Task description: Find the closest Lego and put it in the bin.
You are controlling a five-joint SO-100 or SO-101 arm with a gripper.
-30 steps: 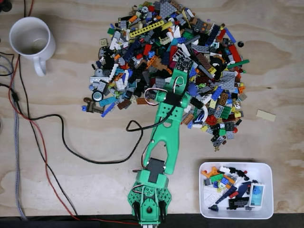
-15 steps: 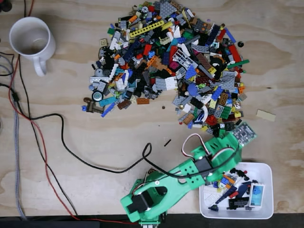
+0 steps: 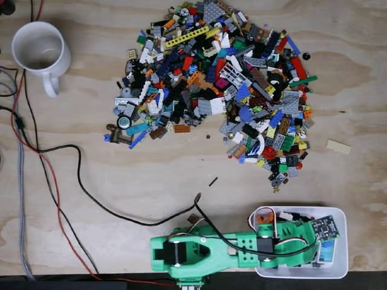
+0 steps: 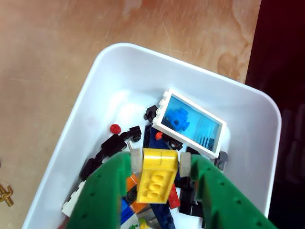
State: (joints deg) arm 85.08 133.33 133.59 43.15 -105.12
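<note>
Yellow brick [image 4: 156, 175] clamped in our gripper [image 4: 157, 164], we have swung from the pile [image 3: 214, 90] to above the bin [image 4: 119, 71], so release comes next.

green arm [image 3: 211, 254] extended rightward, gripper [image 4: 159, 164] clamped

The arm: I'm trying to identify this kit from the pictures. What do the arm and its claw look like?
The arm is bright green plastic, made of flat printed segments with black servo blocks set into the joints. Thin red, white and black wires loop along it, and a small green circuit board sits near its end. In the wrist view, the claw has two broad green fingers dotted with small holes and tipped with pale grey pads.
</note>
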